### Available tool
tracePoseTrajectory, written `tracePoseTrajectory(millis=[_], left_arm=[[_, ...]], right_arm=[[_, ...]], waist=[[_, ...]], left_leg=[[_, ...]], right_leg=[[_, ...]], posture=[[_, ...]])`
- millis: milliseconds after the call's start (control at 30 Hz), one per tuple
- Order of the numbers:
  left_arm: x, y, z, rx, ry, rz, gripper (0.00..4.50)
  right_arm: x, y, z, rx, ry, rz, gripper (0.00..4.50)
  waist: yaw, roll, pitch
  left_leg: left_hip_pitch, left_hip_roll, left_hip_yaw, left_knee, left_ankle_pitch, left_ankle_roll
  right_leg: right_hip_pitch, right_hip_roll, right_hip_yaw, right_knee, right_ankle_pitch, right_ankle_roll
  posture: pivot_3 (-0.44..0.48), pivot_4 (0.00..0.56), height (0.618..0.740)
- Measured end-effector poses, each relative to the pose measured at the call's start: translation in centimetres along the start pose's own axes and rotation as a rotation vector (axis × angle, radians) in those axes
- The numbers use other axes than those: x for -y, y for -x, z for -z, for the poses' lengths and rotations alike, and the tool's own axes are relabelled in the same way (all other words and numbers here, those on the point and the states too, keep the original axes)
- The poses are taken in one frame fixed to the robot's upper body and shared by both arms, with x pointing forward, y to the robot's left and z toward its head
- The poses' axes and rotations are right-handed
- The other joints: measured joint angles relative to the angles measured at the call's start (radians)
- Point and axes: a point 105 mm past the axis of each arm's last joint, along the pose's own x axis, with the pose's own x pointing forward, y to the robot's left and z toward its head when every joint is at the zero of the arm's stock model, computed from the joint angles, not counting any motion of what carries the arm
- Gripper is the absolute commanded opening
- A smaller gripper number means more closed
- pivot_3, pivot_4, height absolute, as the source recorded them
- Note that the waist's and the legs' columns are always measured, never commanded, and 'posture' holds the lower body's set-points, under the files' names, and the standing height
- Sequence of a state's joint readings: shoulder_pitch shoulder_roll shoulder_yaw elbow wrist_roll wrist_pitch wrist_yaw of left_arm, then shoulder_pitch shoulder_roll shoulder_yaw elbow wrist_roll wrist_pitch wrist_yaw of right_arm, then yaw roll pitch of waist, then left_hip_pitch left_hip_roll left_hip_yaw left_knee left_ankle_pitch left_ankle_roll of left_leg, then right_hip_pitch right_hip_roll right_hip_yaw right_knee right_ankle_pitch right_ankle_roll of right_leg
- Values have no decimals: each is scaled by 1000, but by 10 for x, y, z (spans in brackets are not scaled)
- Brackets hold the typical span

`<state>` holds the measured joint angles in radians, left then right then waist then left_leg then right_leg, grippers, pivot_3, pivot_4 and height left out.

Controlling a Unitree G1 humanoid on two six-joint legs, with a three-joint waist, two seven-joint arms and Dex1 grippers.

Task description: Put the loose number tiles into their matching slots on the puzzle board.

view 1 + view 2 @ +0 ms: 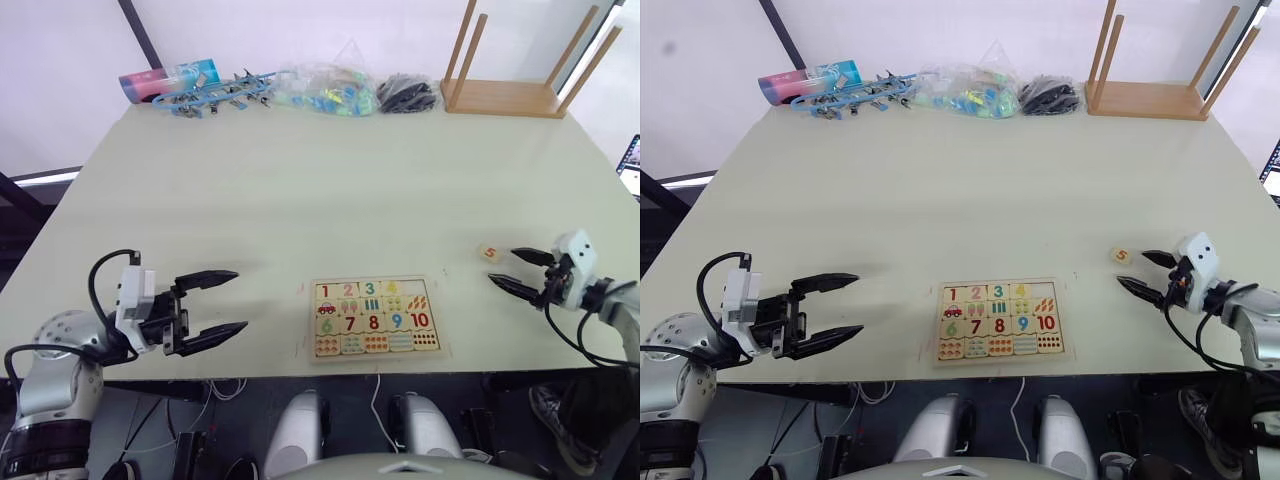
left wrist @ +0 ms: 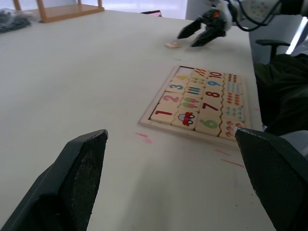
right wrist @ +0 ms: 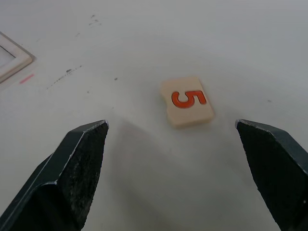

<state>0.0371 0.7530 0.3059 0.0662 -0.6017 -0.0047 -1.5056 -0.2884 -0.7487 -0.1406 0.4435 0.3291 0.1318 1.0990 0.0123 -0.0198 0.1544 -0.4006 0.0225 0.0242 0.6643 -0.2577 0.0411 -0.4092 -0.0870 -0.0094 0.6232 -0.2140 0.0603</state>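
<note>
The left gripper, two black fingers spread wide and holding nothing, hovers above the near edge of the pale cream table, well to the left of the board.

The flat light-wood framed puzzle board lies near the table's front edge, roughly centred. Its top row carries the red 1, pink 2, green 3 and yellow 4 tiles; the last slot in that row appears bare.

The small pale wooden square tile with the orange 5 lies face up on the table, to the right of the board and clear of it. The right gripper sits just beside this tile, black fingers spread wide and empty, pointing toward it.

Handling judgement: the tile looks light, rigid and thin, with smooth faces. It is likely to slide on the tabletop if pushed from one side. Grip across two opposite edges, fingers low to the surface.

At the far edge lie a light-wood rack, a clear plastic bag of coloured parts and blue items.
</note>
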Motion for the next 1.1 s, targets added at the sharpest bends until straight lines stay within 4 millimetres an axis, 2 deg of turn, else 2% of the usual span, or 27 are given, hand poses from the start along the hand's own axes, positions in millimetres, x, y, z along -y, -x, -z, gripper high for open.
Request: tracePoseTrajectory(millis=[200,400,500,633,667,933,1100], left_arm=[[2,-3,-7,10,-20,53,4500],[2,-5,-10,13,-32,67,4500],[1,-7,-13,16,-46,72,4500],[1,-7,-16,20,-57,84,4500],[0,-8,-17,22,-63,91,4500],[-1,-6,-14,24,-57,89,4500],[-2,-6,-12,25,-51,87,4500]], right_arm=[[12,-15,-5,-58,4,-43,4427],[15,-19,-6,-95,51,-83,4427],[16,-19,-4,-105,93,-84,3120],[13,-20,-4,-97,143,-111,1014],[13,-21,-4,-95,155,-112,905],[11,-20,-5,-88,170,-122,908],[-4,-22,-14,-93,218,-214,908]], waist=[[0,0,0],[-5,0,0],[-5,0,0],[-8,-1,0],[-9,-1,0],[-11,-1,0],[-17,0,0]], left_leg=[[-1,0,0,0,0,0],[0,0,1,0,0,0],[1,0,0,0,0,0],[1,0,1,0,0,0],[1,0,0,1,0,0],[2,0,-1,2,0,0],[2,0,-1,1,0,0]], right_leg=[[0,0,0,0,0,0],[1,1,0,0,0,0],[1,1,0,0,0,0],[2,1,0,0,0,0],[2,1,0,0,0,0],[4,1,0,0,0,0],[4,1,0,0,0,0]], posture=[[0,150,740],[0,150,740],[0,150,740],[0,150,740],[0,150,740],[0,150,740],[0,150,740]])
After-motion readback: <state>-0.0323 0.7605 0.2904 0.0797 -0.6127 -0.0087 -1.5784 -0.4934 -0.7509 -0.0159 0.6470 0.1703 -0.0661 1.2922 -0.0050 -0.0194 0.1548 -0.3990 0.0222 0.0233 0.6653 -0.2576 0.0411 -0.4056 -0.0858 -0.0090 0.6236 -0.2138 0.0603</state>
